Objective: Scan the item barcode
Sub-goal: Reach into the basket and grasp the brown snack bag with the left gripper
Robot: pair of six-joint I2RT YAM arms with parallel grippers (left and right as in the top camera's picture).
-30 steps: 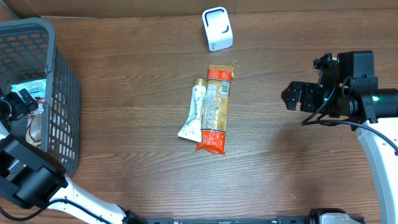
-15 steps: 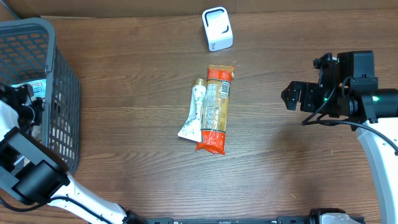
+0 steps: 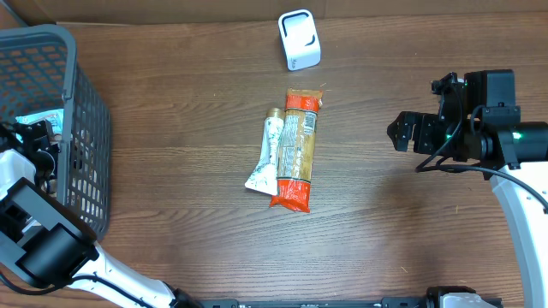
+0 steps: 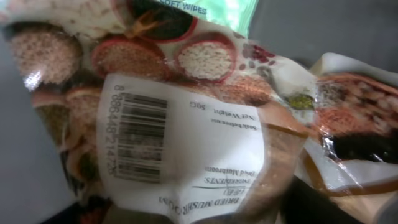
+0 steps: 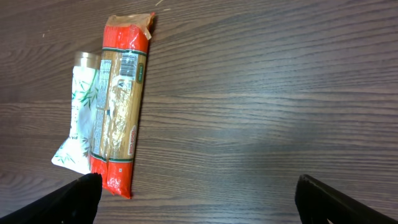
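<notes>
Your left gripper (image 3: pixel 36 141) was down inside the grey basket (image 3: pixel 81 94), but its fingers showed only partly, at the bottom edge of its camera's view. I cannot tell how far they were open, or whether they had hold of something. Directly before its camera lay a bag of dried mushrooms (image 4: pixel 205 62), also inside the basket, with its white barcode label (image 4: pixel 186 149) turned up and wrinkled.

I judge this bag to be light, soft and rather slippery, because the film was glossy and creased. You would do better to pinch it at an edge or a corner, away from the label, so the bars stay uncovered and flat.

Your right gripper (image 5: pixel 199 183) stood wide open and empty, well apart from the basket. Outside the basket, on the table (image 3: pixel 171 214), a pasta packet (image 3: pixel 295 150) and a tube (image 3: pixel 267 154) lay touching. The white scanner (image 3: pixel 300 39) stood also well apart from the basket.
</notes>
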